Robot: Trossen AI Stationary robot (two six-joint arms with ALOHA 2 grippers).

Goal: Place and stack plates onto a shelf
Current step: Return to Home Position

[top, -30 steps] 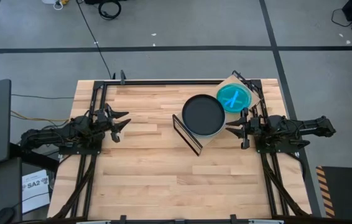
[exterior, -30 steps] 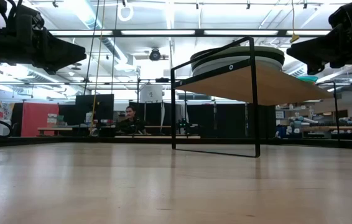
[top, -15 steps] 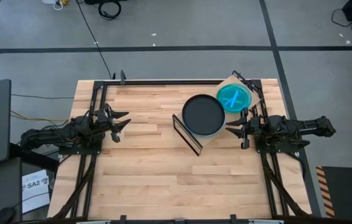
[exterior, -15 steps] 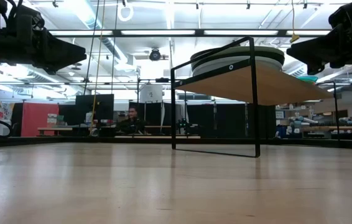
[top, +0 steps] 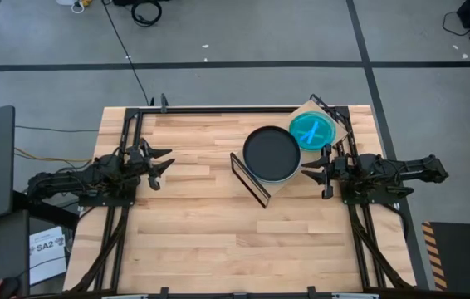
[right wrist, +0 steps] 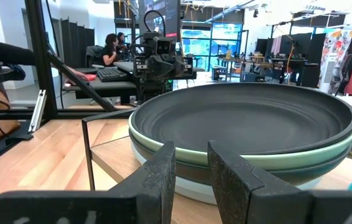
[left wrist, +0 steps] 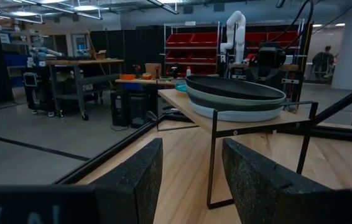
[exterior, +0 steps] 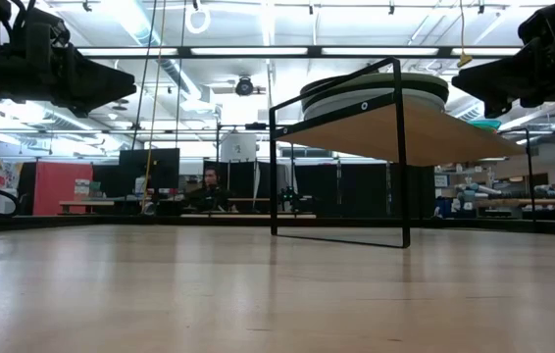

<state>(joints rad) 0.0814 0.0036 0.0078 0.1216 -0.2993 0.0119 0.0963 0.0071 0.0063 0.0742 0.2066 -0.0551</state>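
Okay, black plate (top: 271, 153) tops big stack, teal plate (top: 312, 130) beside it on shelf (top: 305, 110); nothing to carry, so my left jaws, right jaws hang released either side.

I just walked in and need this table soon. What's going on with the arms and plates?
Nothing is being handled right now. The left gripper hangs open and empty over the left side of the table. The right gripper is open and empty beside the shelf. On the shelf, the black plate tops a stack of large plates, with the smaller teal plate next to it. The stacking looks finished.
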